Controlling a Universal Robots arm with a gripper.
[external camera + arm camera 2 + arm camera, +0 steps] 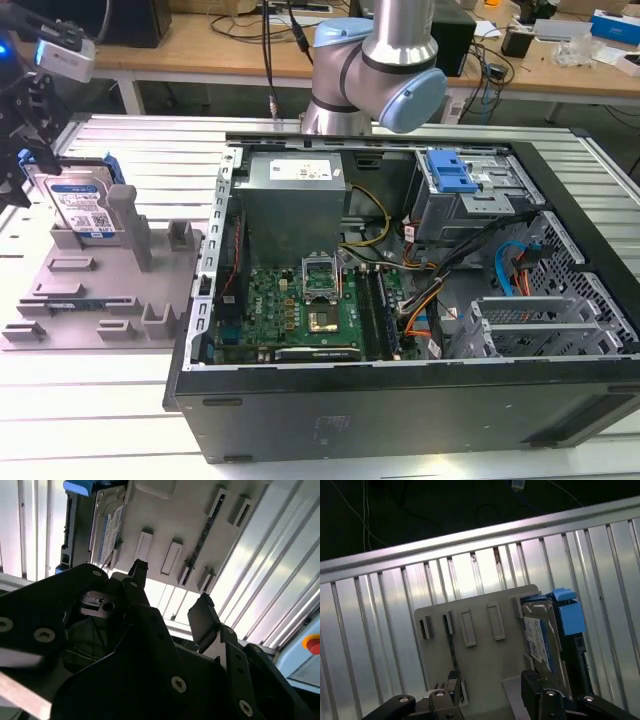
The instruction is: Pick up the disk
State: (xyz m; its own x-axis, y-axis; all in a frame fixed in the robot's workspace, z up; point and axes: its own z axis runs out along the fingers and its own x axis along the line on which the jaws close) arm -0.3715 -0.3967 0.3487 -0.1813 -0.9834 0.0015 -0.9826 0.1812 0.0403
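Tool [22, 140] cut off at exterior view's left; arm [385, 60] cut at top edge; case [400, 410] corner cut at exterior view's right. Disk [84, 200]: lower edge sunk in tray [60, 300], one side behind grey post [126, 215]. Second wrist view: disk end cropped, other end behind tool body. Label [88, 215] print too small to tell.

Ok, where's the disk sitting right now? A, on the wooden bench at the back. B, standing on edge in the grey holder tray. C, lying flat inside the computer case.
B: the disk stands on edge in the grey holder tray, outside the open computer case, at the exterior view's left.
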